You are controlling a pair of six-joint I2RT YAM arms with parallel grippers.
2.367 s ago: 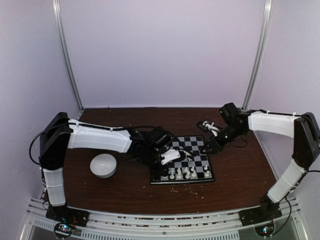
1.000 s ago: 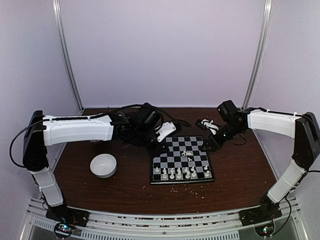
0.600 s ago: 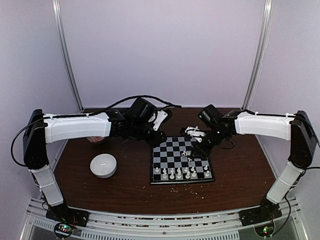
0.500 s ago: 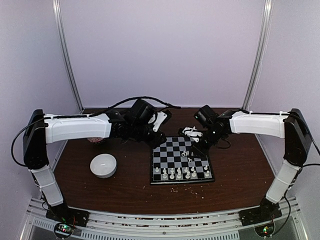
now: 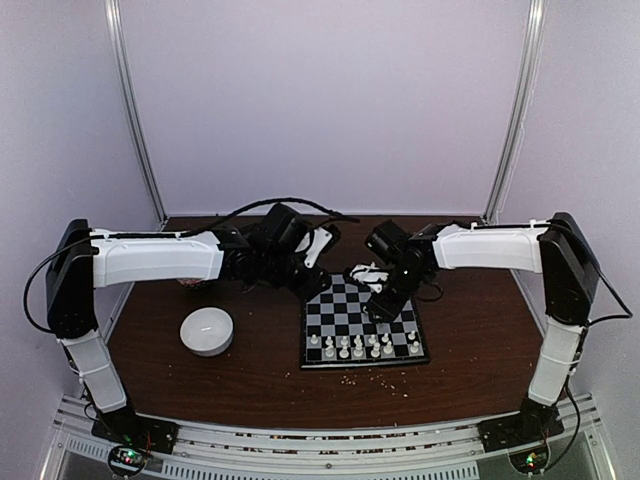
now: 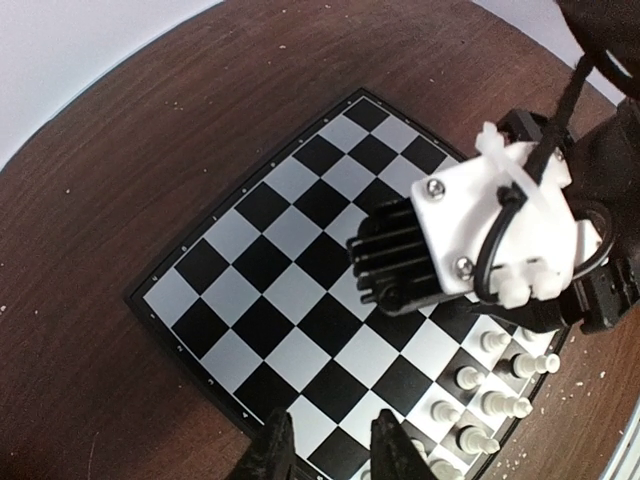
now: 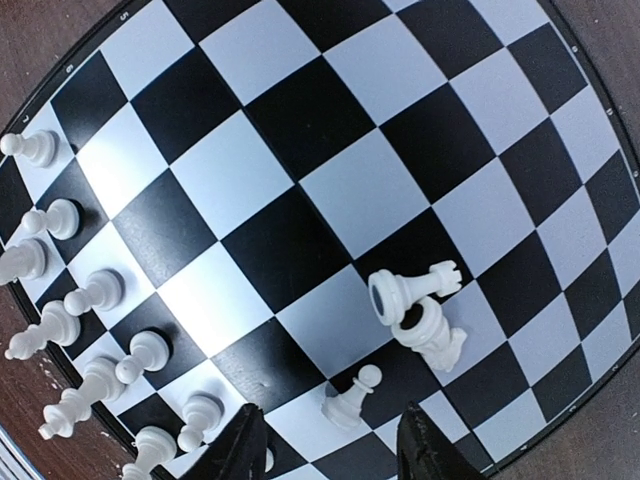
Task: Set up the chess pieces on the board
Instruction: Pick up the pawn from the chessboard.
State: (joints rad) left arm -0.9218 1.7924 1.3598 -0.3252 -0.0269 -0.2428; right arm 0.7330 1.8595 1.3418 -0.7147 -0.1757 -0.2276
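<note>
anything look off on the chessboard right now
Yes. Two white pieces lie toppled against each other out on the board, one of them a rook, and a pawn lies toppled nearby, while the other pieces stand upright, mostly along one edge. Crumbs also dot the table.

both arms reach inward, hands parted

the left arm stretches rightward from its base, its left hand [image 5: 320,243] slanted downward, fingers [image 6: 276,450] slightly apart and empty. the right arm folds leftward, its right hand [image 5: 383,298] tipped downward, fingers [image 7: 243,445] spread wide, holding nothing.
</note>
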